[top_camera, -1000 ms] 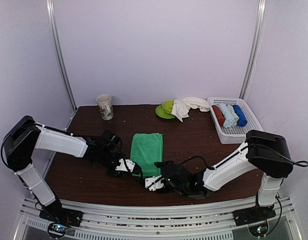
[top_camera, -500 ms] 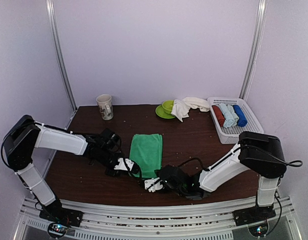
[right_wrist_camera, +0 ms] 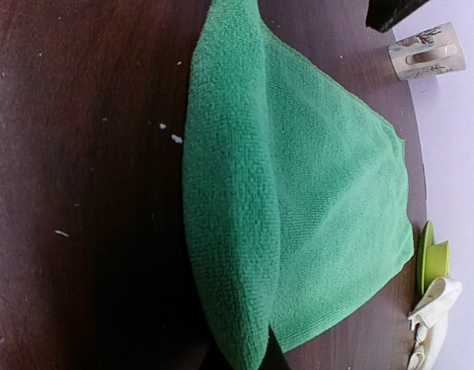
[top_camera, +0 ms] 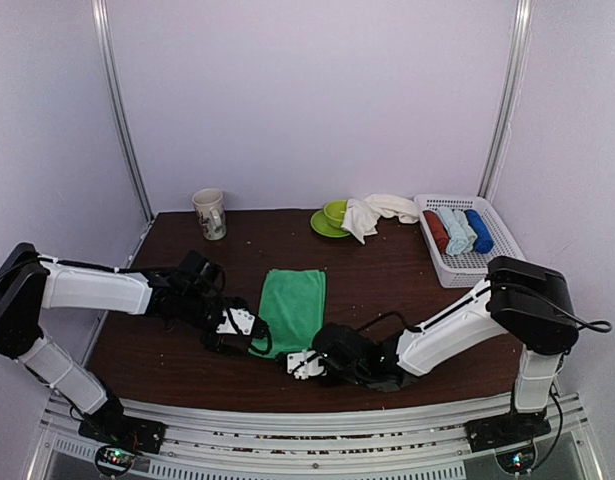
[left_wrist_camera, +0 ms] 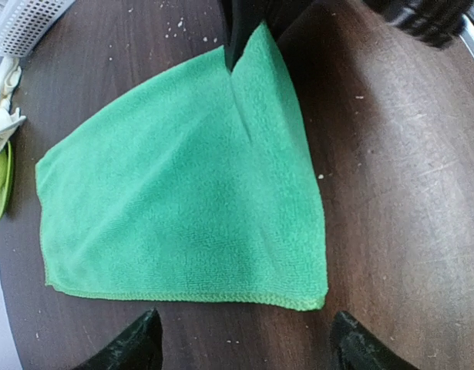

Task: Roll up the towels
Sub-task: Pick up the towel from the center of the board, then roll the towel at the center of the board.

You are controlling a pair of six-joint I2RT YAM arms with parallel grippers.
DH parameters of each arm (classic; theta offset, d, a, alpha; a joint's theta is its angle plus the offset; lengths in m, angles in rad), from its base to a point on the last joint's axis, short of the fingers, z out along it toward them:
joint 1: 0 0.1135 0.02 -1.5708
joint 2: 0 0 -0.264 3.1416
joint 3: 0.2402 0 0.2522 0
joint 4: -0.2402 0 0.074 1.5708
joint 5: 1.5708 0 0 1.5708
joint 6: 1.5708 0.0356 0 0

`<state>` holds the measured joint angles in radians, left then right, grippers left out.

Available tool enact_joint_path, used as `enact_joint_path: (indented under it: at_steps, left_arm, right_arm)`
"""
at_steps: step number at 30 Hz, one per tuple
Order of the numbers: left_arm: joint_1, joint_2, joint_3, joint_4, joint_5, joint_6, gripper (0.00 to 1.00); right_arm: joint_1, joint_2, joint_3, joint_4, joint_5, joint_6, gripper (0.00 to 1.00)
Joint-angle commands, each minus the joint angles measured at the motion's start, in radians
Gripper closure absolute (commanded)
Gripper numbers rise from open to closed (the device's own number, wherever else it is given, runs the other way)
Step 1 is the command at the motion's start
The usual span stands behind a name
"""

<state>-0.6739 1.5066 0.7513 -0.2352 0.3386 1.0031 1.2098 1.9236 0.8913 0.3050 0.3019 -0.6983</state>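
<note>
Dark brown table (top_camera: 387,285): bright green cloth towel (top_camera: 293,305) lies mid-table, towards the near edge. Right gripper (right_wrist_camera: 240,358) fingers pinch its near corner. Left gripper (left_wrist_camera: 244,347) fingers are spread beside its left edge, holding nothing.

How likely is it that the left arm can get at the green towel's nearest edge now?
Probably yes: the left fingers stand open just short of the green towel, with only bare table between. The right fingers pinch only the opposite corner.
</note>
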Motion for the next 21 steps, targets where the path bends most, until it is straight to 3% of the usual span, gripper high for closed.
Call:
enact_joint_path:
  at_steps: [1,10,21]
  left_arm:
    - [0.004,-0.084,-0.085,0.110,0.004,-0.044,0.24]
    - [-0.011,-0.159,-0.171,0.212,-0.011,-0.099,0.23]
    - [-0.068,-0.152,-0.209,0.319,-0.074,-0.162,0.25]
  right_arm:
    - [-0.036,-0.062,0.036,-0.115,-0.114,0.148,1.00]
    - [-0.130,-0.073,0.108,-0.241,-0.326,0.322,1.00]
    - [-0.194,0.004,0.246,-0.457,-0.523,0.366,1.00]
